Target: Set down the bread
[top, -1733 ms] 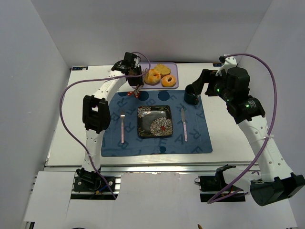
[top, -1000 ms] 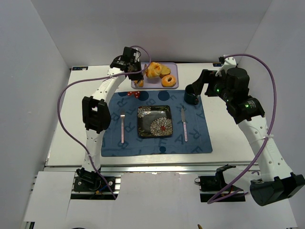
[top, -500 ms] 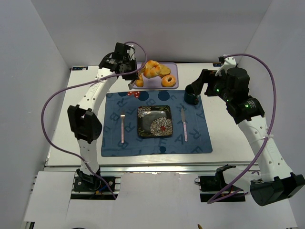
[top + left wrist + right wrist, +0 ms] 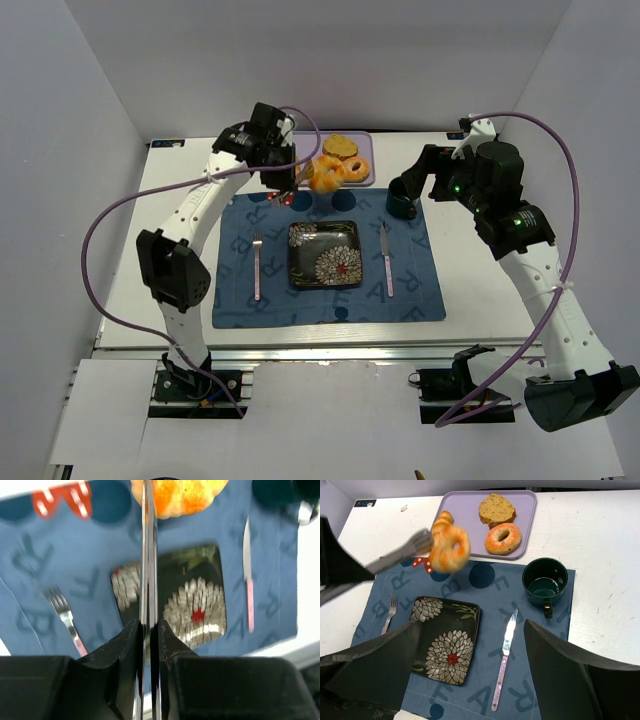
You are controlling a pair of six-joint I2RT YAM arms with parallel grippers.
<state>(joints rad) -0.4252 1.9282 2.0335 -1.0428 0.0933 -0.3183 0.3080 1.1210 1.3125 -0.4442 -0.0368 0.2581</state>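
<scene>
Mid-carry: the left gripper [image 4: 149, 630], jaws clenched on tongs [image 4: 402, 555], holds the bread [image 4: 325, 175] aloft between tray [image 4: 465, 510] and plate [image 4: 324, 254], which it must next reach and lower onto; the right gripper [image 4: 471, 630] has its jaws released.

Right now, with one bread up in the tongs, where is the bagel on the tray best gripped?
I'd pinch the bagel through its ring from straight above: one tip in the hole, one outside the near-left wall. It lies flat on the tray, offering no side edge, and the bread slice crowds its far side, while bare tray lies to its left.
</scene>
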